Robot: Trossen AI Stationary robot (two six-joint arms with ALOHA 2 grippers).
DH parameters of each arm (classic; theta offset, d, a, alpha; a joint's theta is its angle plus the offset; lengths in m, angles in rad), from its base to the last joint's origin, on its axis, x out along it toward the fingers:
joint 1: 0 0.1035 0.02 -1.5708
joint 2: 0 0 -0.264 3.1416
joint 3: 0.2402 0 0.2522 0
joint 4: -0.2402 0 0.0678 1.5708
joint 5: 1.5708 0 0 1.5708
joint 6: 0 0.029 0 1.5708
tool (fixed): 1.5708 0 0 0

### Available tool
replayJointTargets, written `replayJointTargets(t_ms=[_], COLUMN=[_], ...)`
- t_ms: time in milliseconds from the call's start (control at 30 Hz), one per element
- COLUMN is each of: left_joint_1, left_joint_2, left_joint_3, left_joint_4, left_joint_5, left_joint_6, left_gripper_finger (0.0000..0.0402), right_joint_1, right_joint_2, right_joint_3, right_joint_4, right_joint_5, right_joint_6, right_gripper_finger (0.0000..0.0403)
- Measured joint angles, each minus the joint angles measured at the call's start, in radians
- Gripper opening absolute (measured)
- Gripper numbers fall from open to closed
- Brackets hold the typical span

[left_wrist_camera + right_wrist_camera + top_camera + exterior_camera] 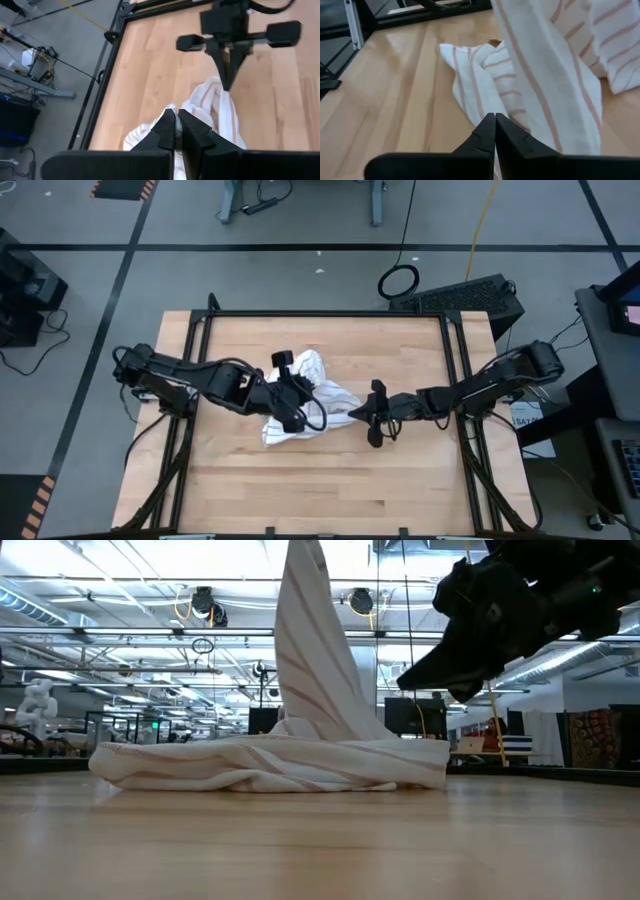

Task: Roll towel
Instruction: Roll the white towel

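Two pincers meet over the middle of the bench [400, 470]. Left pincer [175, 131] is clenched on a fold of the towel [305, 405], drawing a peak of it upward, likely to shake the crumpled heap loose for rolling. Right pincer [494, 125] is clenched too, at the towel's three o'clock edge; whether it grips cloth I cannot tell.

The towel [300, 740] rises past the low view's upper edge, so its lifted end is cut off there. From above, the left pincer [297, 402] covers part of the cloth. The towel's tag cannot be made out, nor what lies beneath its heap on the bench [320, 480]
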Motion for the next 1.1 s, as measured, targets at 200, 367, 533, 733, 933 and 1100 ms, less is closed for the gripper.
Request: replayJointTargets(t_ms=[200, 367, 533, 733, 933, 1100], left_joint_1=[-0.023, -0.024, -0.023, -0.023, -0.023, -0.023], left_joint_2=[0.000, 0.000, 0.000, 0.005, 0.039, 0.043], left_joint_3=[-0.061, -0.086, -0.086, -0.086, -0.086, -0.086], left_joint_4=[0.131, 0.167, 0.173, 0.206, 0.299, 0.309], left_joint_5=[-0.004, 0.003, 0.004, 0.008, 0.012, 0.016], left_joint_6=[0.056, 0.075, 0.070, 0.070, 0.116, 0.123], left_gripper_finger=[0.0013, 0.0013, 0.0013, 0.0013, 0.0013, 0.0013], right_joint_1=[-0.003, -0.004, -0.021, -0.058, -0.099, -0.090], right_joint_2=[0.013, 0.013, 0.013, 0.057, 0.164, 0.190], right_joint_3=[0.000, 0.000, 0.000, -0.003, -0.002, -0.003], right_joint_4=[-0.012, -0.103, -0.218, -0.278, -0.157, -0.140], right_joint_5=[0.013, 0.156, 0.202, 0.184, 0.024, 0.021], right_joint_6=[-0.005, -0.001, 0.110, 0.174, 0.157, 0.127], right_gripper_finger=[0.0001, 0.0011, 0.0062, 0.0141, 0.0114, 0.0013])
